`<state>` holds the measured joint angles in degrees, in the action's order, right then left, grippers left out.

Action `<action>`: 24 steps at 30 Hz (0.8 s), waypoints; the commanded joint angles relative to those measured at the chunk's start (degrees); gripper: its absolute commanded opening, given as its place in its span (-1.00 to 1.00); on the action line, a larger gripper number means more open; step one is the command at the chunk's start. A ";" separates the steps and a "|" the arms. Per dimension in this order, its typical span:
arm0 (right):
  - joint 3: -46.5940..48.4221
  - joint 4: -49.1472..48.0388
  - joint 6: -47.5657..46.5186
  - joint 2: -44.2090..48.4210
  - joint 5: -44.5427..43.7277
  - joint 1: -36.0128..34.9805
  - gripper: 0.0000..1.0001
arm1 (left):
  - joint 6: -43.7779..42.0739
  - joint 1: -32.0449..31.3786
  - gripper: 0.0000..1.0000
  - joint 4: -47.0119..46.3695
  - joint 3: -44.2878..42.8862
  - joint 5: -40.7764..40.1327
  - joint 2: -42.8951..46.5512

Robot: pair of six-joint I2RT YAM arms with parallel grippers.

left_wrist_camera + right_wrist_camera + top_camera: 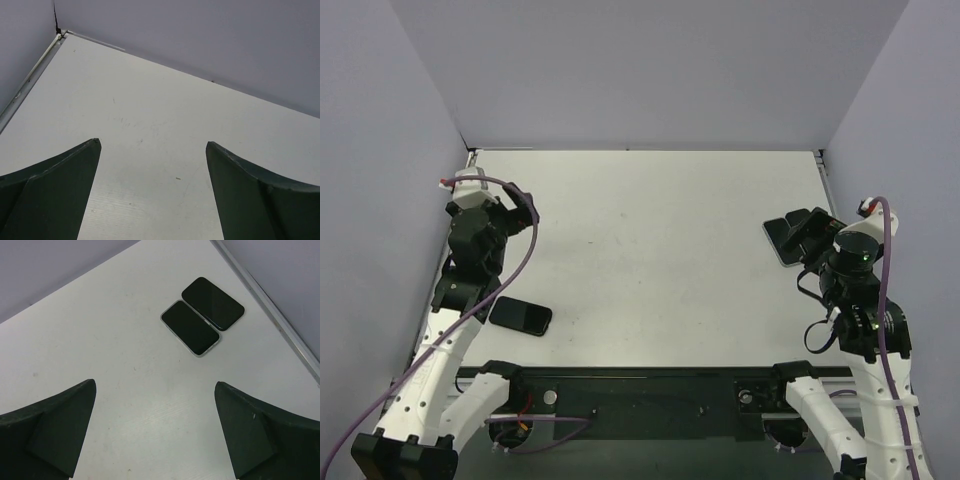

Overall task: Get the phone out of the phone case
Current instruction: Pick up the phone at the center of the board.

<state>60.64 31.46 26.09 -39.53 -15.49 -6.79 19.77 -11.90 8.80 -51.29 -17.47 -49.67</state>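
Note:
Two dark phone-shaped slabs lie side by side at the table's right. One has a pale rim [190, 328]. The other is all dark [212, 303]. I cannot tell which is phone and which is case. In the top view they [781, 238] are partly hidden under my right gripper [810, 232]. My right gripper [155, 385] is open and empty, short of them. A third dark slab [520, 316] lies near the left arm. My left gripper [523, 206] is open and empty over bare table [152, 145].
Lavender walls close in the white table [660, 250] on the left, back and right. A metal edge strip [280, 320] runs just past the two slabs on the right. The table's back left corner [60, 36] shows in the left wrist view.

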 commanded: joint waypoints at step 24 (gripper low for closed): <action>-9.40 -9.84 -1.39 -4.59 6.00 -0.16 1.00 | 49.83 1.09 0.94 57.11 -1.71 0.95 -9.55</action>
<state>51.13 24.40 25.50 -44.58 -8.69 -6.79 55.90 -11.88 55.94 -51.51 -17.32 -55.90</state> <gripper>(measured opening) 1.000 0.973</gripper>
